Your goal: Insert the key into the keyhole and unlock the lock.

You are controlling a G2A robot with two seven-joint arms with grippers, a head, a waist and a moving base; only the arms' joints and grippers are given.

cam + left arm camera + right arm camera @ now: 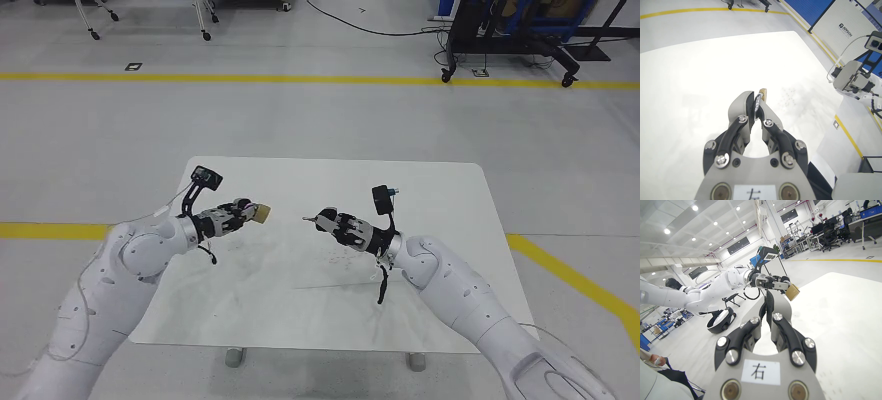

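A pale grey floor (320, 120) spreads out around me, crossed by a yellow line (300, 77). A white table (440, 190) stands in the middle, with a black wheeled frame (510, 50) beyond it. Round ceiling lights (694, 208) glow overhead. Far off are desks (857, 224) and black office chairs (829, 237). To one side stand a blue panel (806, 9) and what looks like a white pegboard (848, 17).

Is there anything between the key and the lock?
No. In the top view, the stretch between the key and the lock is bare, with just the white table below.
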